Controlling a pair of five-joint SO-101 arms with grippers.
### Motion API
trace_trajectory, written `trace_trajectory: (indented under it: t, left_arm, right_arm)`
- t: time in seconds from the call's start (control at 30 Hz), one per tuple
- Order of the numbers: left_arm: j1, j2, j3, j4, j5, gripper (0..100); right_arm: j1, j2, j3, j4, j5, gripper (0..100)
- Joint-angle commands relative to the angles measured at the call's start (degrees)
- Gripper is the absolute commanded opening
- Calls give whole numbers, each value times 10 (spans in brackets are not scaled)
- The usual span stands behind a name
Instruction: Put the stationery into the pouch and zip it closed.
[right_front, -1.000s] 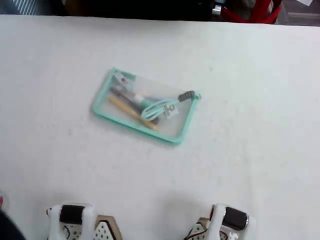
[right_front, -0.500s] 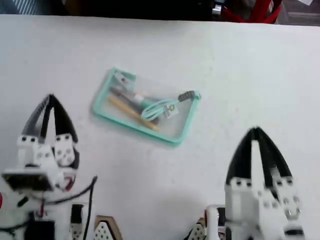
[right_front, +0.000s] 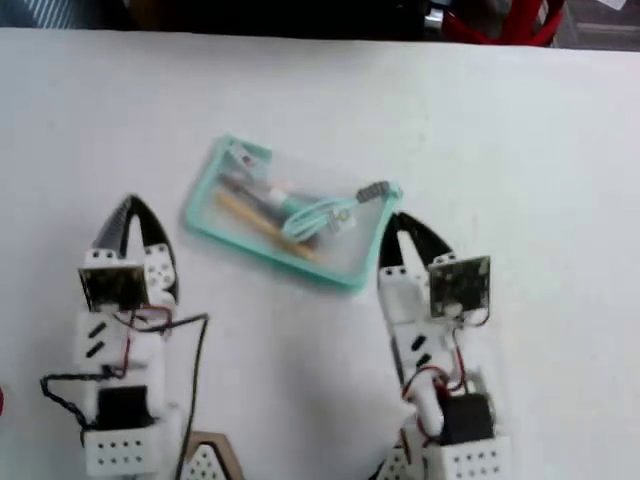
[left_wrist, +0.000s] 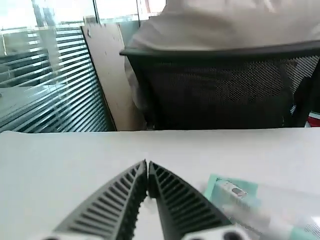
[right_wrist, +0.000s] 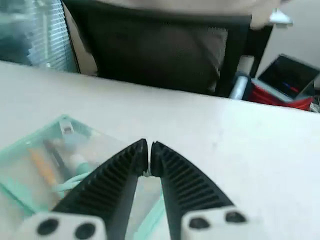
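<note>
Apparently the stationery (right_front: 265, 225) lay inside the pouch (right_front: 330, 255) on the table (right_front: 520, 130). The zipper pull (right_front: 375, 190) sat at the pouch's end by the right gripper (right_front: 398, 220), but whether it was fully zipped couldn't be told. Both the right gripper and the left gripper (right_front: 131, 203) had jaws pressed together, holding nothing, the left apart from the pouch.

White counter (right_front: 520, 120) is seen from above. One clear, mint-edged pouch (right_front: 345, 255) is laid flat on it, stationery (right_front: 262, 222) held inside.

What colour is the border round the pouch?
Mint green, all around the see-through pouch. The high view shows it best.
</note>
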Motion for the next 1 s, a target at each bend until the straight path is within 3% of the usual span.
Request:
trace_trajectory:
  t: [0.0,0.17,0.57,0.73,0.9,0.97]
  left_arm:
    - [1,2,-2,55,-4,27]
    - [1,0,-2,128,-4,27]
    - [0,0,-4,340,-4,25]
    - [1,0,-3,424,-4,27]
    - [2,0,-3,523,-4,27]
    - [1,0,-3,524,-5,27]
  right_arm:
    - [69,3,27,-34,-11,18]
    - [120,1,27,-15,-11,18]
    - [78,-6,23,248,-11,18]
    - [95,-6,26,269,-7,18]
    - [101,-7,26,480,-7,18]
    - [96,-5,26,463,-6,18]
